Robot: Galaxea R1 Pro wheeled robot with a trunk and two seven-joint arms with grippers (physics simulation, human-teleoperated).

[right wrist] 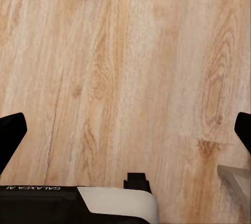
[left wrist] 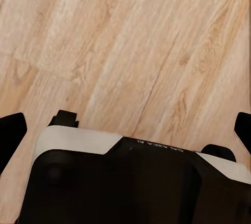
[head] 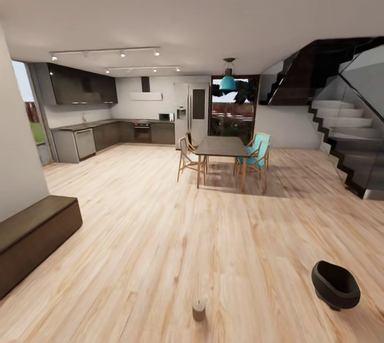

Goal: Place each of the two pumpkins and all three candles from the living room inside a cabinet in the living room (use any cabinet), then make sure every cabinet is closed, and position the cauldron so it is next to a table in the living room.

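Open room seen from the robot's head: one candle [head: 199, 309] and the cauldron [head: 335, 284] on the wooden floor [head: 160, 236].

The candle stands upright on the floor near the picture's bottom edge; the cauldron sits well apart to its right, mouth up. The low dark cabinet [head: 33, 233] runs along the left wall, doors shut. Beyond stands a dining tabletop [head: 222, 146] with chairs. Over bare floorboards, the left hand [left wrist: 125, 130] and right hand [right wrist: 125, 130] are both spread wide, holding nothing.

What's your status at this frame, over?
Both grippers open, empty, over bare floor. One candle upright on floor close ahead; cauldron on floor right; cabinet left, doors unseen. Path unobstructed.
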